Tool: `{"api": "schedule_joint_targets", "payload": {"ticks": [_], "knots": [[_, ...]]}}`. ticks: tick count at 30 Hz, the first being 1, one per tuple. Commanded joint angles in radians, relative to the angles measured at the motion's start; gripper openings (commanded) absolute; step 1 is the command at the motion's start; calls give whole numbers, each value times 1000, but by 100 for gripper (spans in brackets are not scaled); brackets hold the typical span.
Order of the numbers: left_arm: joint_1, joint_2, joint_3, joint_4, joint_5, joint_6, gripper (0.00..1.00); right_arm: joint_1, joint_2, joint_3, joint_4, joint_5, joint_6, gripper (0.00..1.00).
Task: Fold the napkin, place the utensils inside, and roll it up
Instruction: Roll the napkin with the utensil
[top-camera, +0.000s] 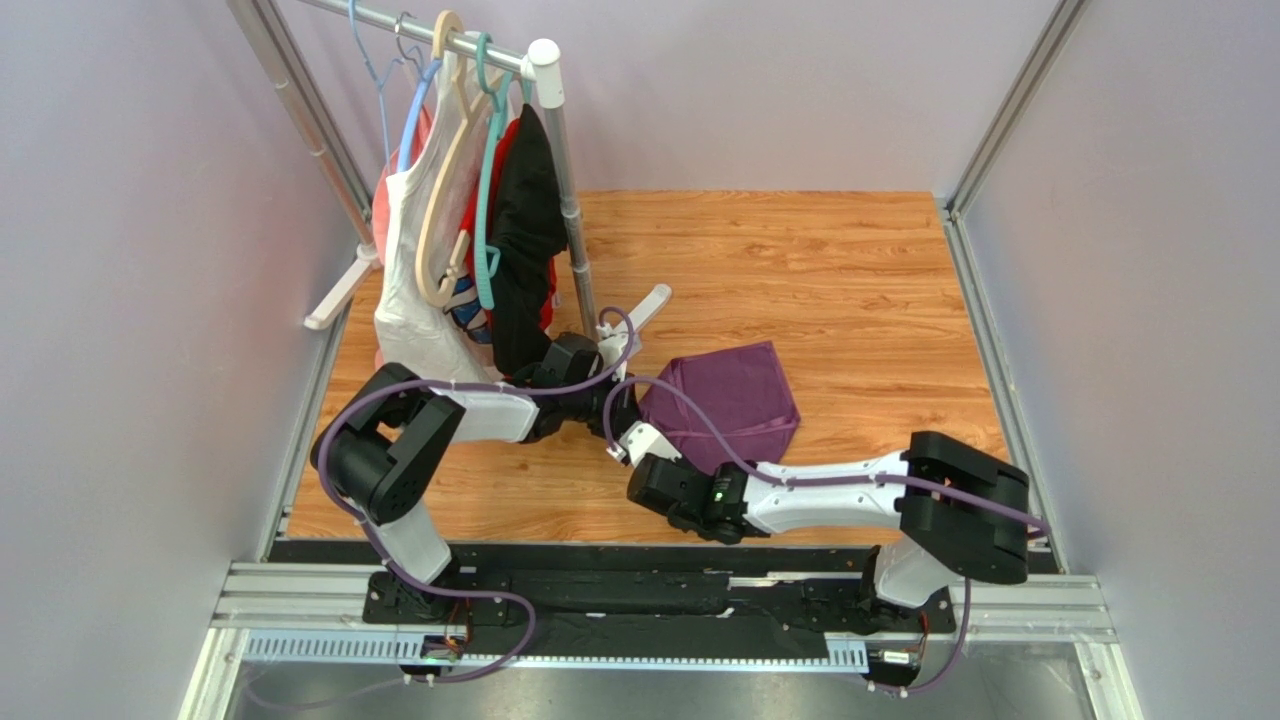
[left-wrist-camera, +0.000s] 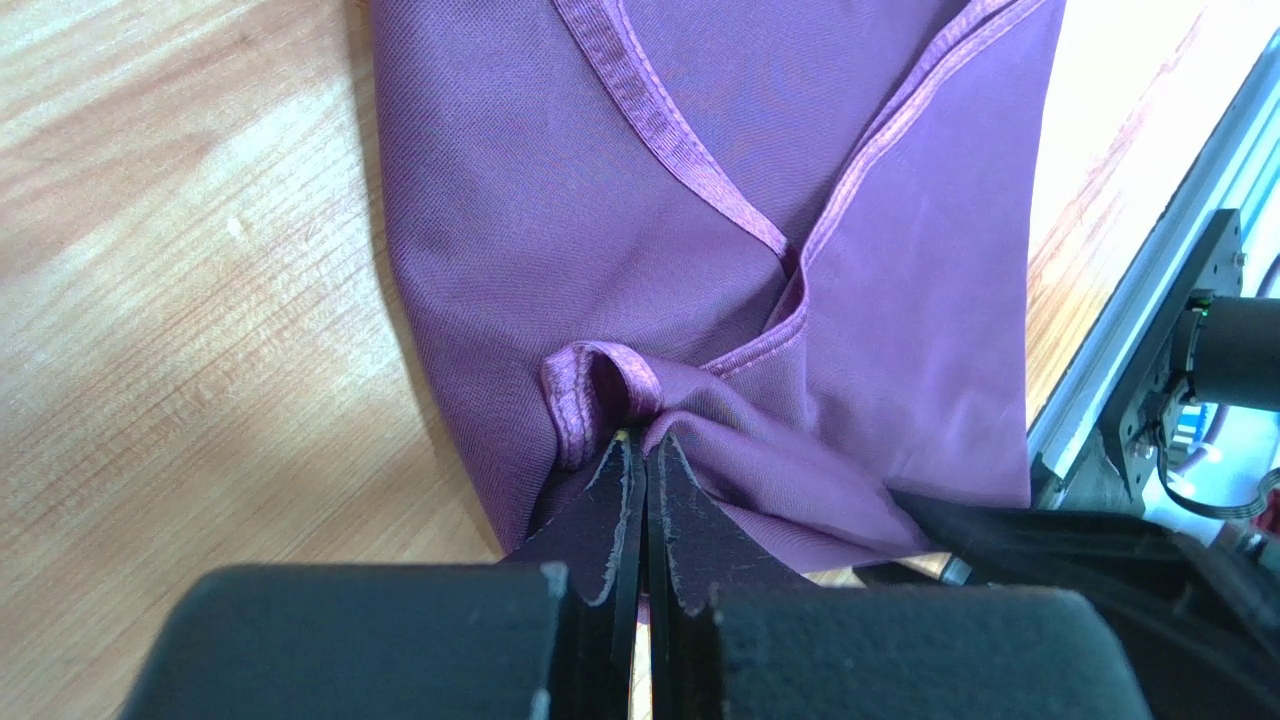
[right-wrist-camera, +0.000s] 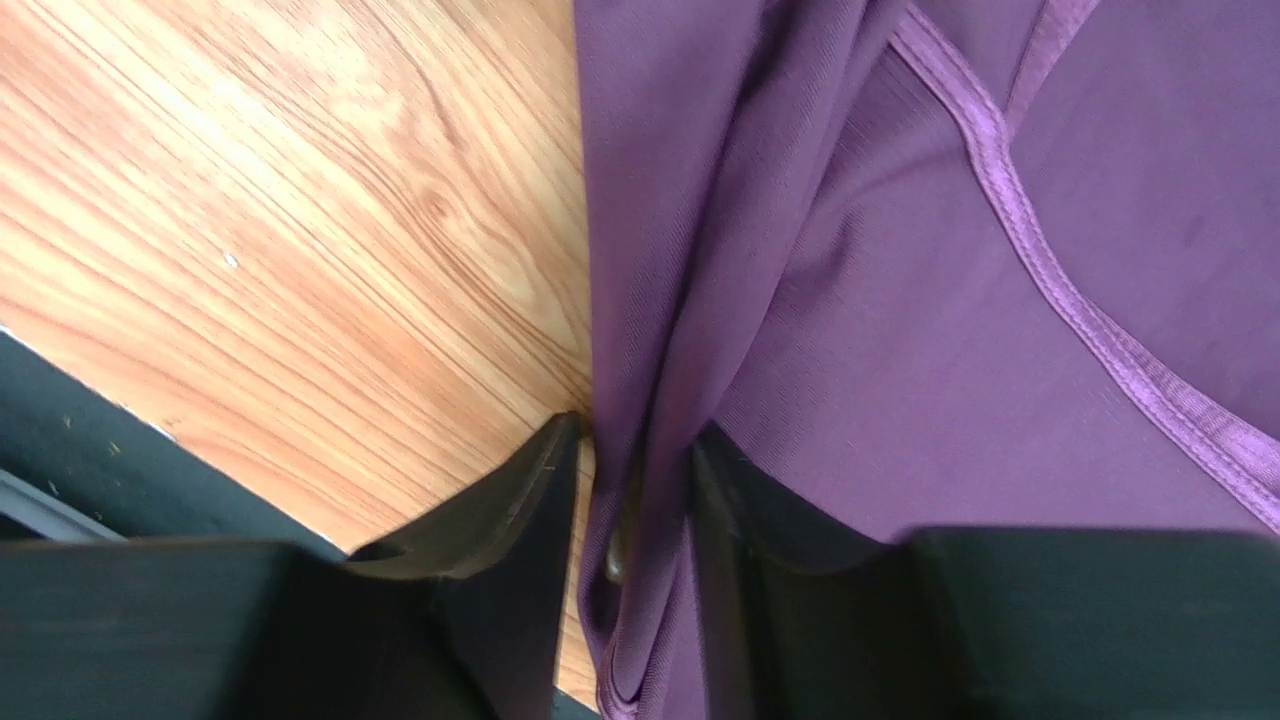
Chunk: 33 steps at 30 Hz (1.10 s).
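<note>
The left fingers (left-wrist-camera: 609, 518) are pinched shut on the curled hem of the napkin (left-wrist-camera: 721, 180). The right fingers (right-wrist-camera: 504, 518) straddle a bunched fold (clamped or not, I cannot tell). A loose side could slip on this thin cloth and skew the fold. The top view shows the napkin lying on the desk (top-camera: 872, 270), yet it hides both grips.

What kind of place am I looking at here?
Most likely a robot test booth, not a home: two white-and-black robot arms bolted to a metal rail, plain grey walls, and a clothes rack beside a purple cloth napkin on a wooden tabletop.
</note>
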Motion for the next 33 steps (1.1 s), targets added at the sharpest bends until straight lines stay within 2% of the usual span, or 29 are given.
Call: {"api": "schedule_joint_targets", "payload": {"ticks": [1, 3, 6, 7, 8, 10, 11, 17, 23, 33], "knots": [[8, 10, 16, -38, -4, 13, 0, 16, 65, 46, -5, 62, 20, 16], [8, 2, 13, -32, 12, 17, 0, 16, 73, 51, -19, 35, 34, 0], [8, -39, -10, 7, 29, 11, 5, 13, 59, 48, -31, -11, 40, 0], [8, -53, -16, 7, 27, 10, 10, 8, 51, 45, -30, -34, 40, 0], [8, -82, -21, 5, 24, 7, 21, -8, 33, 36, -28, -64, 40, 0], [8, -114, -27, -11, 19, 8, 30, -37, 11, 23, -17, -140, 48, 0], [8, -149, -30, -19, 10, 10, 41, -47, -11, 17, -7, -165, 48, 0], [8, -278, -58, -73, -24, 25, 59, -168, -76, -50, 93, -401, 51, 0], [8, -372, -117, -104, -53, 65, 63, -297, -85, -81, 159, -685, 25, 0], [8, -469, -246, 7, -44, 114, 68, -467, -32, -82, 216, -1030, -10, 0]]}}
